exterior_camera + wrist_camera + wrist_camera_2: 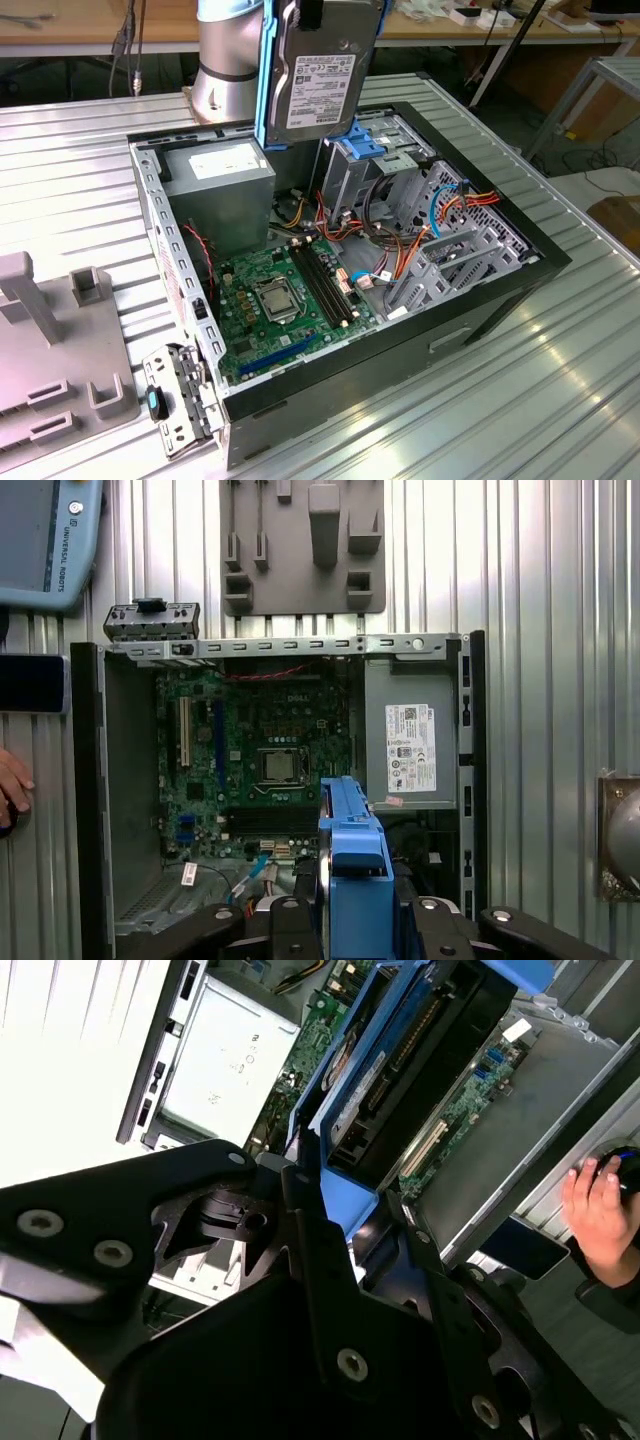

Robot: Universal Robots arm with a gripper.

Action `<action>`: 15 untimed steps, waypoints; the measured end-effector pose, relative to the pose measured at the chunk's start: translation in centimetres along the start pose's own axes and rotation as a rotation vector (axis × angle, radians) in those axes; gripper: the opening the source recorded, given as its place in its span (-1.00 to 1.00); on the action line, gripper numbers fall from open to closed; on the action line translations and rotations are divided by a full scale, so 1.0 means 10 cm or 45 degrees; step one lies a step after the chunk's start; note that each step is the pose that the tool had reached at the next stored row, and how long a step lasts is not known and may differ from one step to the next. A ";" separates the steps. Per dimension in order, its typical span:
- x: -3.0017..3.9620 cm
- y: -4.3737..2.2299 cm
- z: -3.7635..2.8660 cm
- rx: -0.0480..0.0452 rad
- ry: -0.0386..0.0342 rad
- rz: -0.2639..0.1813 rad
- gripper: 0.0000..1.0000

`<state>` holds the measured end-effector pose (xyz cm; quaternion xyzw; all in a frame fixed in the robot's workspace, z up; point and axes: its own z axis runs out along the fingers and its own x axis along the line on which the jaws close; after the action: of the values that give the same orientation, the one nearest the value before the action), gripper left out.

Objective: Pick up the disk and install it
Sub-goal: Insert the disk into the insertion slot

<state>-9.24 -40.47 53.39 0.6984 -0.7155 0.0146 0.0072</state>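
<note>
Presently, disk (320, 70): we judge it stiff, dense, shock-fragile; jaws clamp its blue carrier (355, 870), twelve o'clock over computer case (400, 375).

The disk (318, 70) is dull grey metal with a white paper label, framed in smooth blue plastic; the ribbed table (520, 400) is shiny bare metal.

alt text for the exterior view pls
The disk, grey metal in a blue carrier, is held upright above an open computer case on a ribbed metal table, the robot arm just behind it. Inside are a motherboard, a grey power supply and bundled cables.
</note>
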 end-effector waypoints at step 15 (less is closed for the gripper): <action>0.001 -0.002 0.000 0.006 -0.0020 -0.196 -0.26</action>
<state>-9.22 -40.48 53.39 0.7513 -0.6598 0.0152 0.0061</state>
